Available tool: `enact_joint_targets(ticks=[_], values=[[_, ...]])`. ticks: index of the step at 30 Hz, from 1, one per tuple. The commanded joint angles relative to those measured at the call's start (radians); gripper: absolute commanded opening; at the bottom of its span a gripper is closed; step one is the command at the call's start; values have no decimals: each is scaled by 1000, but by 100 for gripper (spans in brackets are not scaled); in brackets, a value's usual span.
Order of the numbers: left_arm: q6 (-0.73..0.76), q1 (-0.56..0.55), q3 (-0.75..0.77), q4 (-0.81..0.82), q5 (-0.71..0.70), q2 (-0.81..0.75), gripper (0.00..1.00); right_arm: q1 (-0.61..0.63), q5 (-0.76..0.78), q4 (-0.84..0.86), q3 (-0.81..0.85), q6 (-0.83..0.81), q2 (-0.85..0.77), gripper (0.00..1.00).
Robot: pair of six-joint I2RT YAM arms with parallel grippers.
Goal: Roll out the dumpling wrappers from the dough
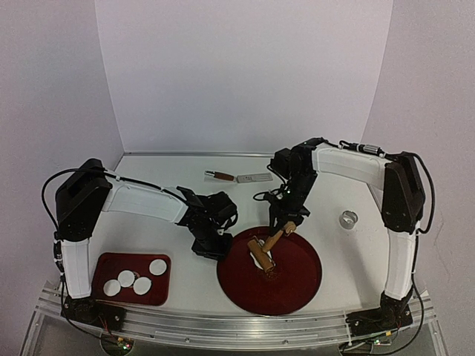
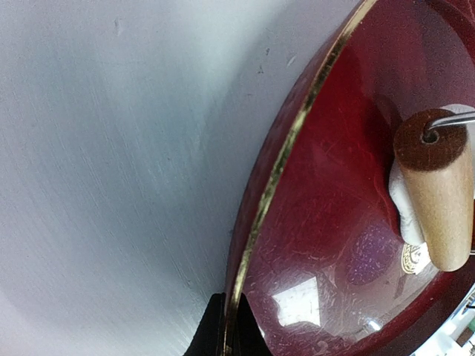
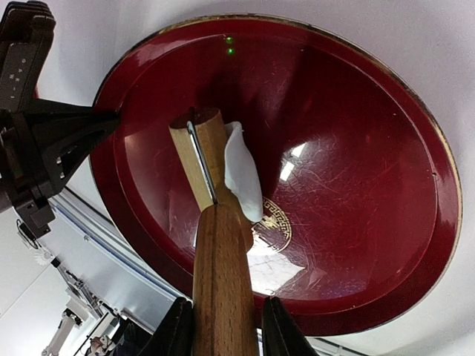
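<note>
The right gripper (image 3: 223,326) is closed around the wooden handle of a rolling pin (image 3: 202,159), with one finger pressed on each side of the handle. This grip allows the roller to be pushed and drawn from behind. The roller is laid on a ragged white piece of dough (image 3: 242,176), which is pressed against the floor of a round red plate (image 3: 386,148). The dough is seen sticking out beside the roller, near the middle of the plate.

The left gripper (image 2: 226,337) is shut on the plate's gold-edged left rim, evidently so that the plate is stopped from sliding while the pin is worked.

Further out, at the near left of the table (image 1: 185,278), a rectangular red tray (image 1: 104,261) is set. Four dumpling wrappers (image 1: 142,285) are laid flat in it, well apart from the rolling, probably so that they are not crushed. A small metal ring (image 1: 347,219) is stood to the right of the plate, and a brown-handled metal tool (image 1: 237,177) is laid at the far side. Neither is touched by a gripper.

A gold emblem (image 3: 271,226) is printed at the plate's centre, just beside the dough, but its marks cannot be read. No other writing is made out.
</note>
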Motion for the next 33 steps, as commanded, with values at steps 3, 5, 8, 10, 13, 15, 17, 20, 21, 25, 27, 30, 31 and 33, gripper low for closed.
enact_joint_targets(ticks=[3,5,8,10,13,15,17,20,21,25,27,30,31,33], values=[[78,-10,-9,-18,-47,-5,0,9,205,-4,-58,27,57,0],[77,-10,-14,-18,-47,-8,0,7,244,-5,-48,43,49,0],[71,-11,-32,-18,-53,-19,0,-12,290,-14,-33,60,29,0],[68,-10,-50,-12,-56,-29,0,-43,295,-17,-45,56,12,0],[68,-11,-71,1,-55,-45,0,-83,300,-15,-90,33,3,0],[68,-10,-75,2,-54,-48,0,-97,311,-14,-120,17,0,0],[67,-10,-79,5,-55,-50,0,-105,318,-8,-142,9,-1,0],[65,-10,-83,8,-55,-51,0,-111,321,8,-171,9,1,0],[64,-11,-84,10,-53,-53,0,-112,323,13,-176,9,3,0],[58,-10,-91,13,-55,-60,0,-128,337,24,-202,1,10,0],[56,-11,-97,14,-57,-66,0,-144,340,30,-212,-4,8,0],[51,-11,-109,16,-58,-75,0,-171,344,35,-225,-13,5,0],[48,-11,-111,17,-58,-77,0,-179,347,37,-228,-16,6,0],[45,-11,-117,21,-58,-81,0,-189,349,39,-232,-21,8,0]])
